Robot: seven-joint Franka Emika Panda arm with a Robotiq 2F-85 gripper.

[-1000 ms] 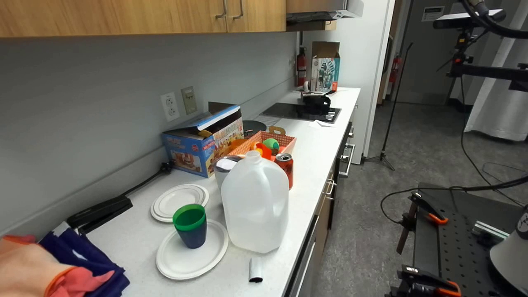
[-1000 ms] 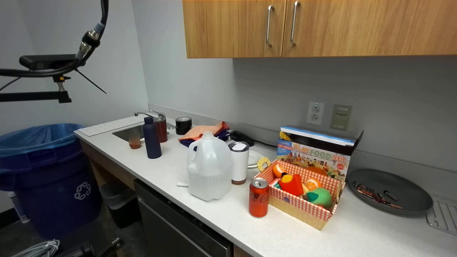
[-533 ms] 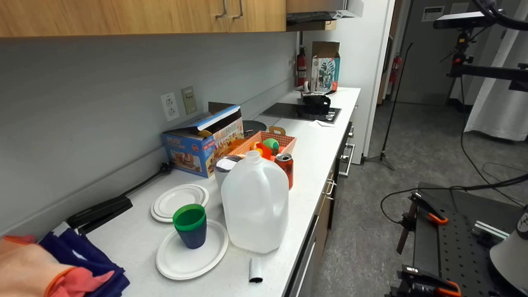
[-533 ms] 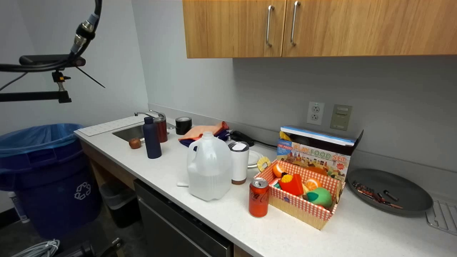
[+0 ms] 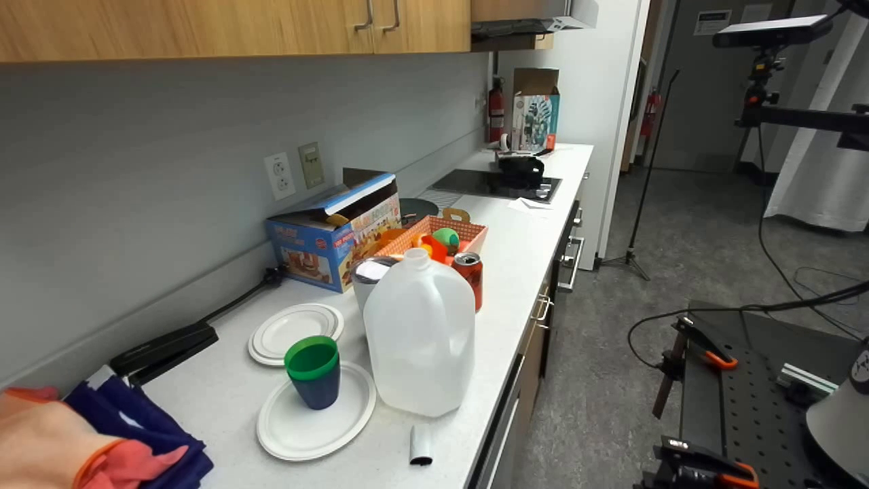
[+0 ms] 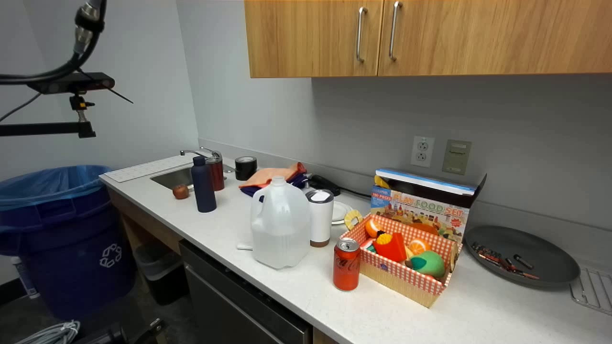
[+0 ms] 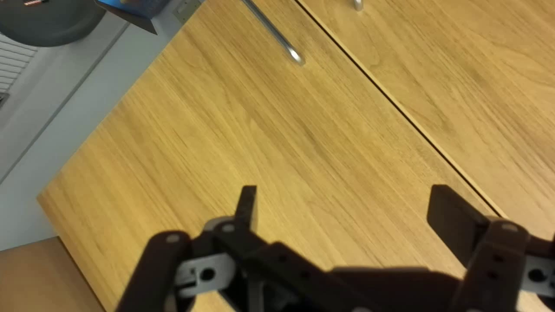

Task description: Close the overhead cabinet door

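Play food box (image 6: 420, 210): reads "PLAY FOOD SET" in capitals; "PIECES" in the corner, number unclear.
Red can (image 6: 346, 273): script on it, can't confirm brand.
Blue bin (image 6: 62, 267): recycling symbol.
Far grey door (image 5: 706, 115): has a sign (image 5: 711, 22), too small to read.
Table (image 6: 406, 325): white, carries 1 plastic jug (image 6: 279, 234), 1 navy bottle (image 6: 203, 186), 1 white tumbler (image 6: 321, 217), 1 red can.
Wall plates (image 6: 456, 156): 2, side by side, one of them an outlet (image 6: 422, 151).
Fire extinguishers (image 5: 496, 112): 2, both in an exterior view.
Bar handles (image 6: 361, 34): 2, one per door, in both exterior views.
Overhead cabinet door (image 7: 260, 143): flat, plain, light-brown wood grain, straight edges, 1 silver handle; fills most of the wrist view.
Door position: up on the wall (image 6: 363, 114) above the table, looks closed, lined up with its matching neighbour door (image 7: 468, 78), thin dark seam between them.
Tool (image 7: 344, 187): released, fingers (image 7: 453, 221) spread wide in front of the overhead cabinet door; can't tell whether they touch it.
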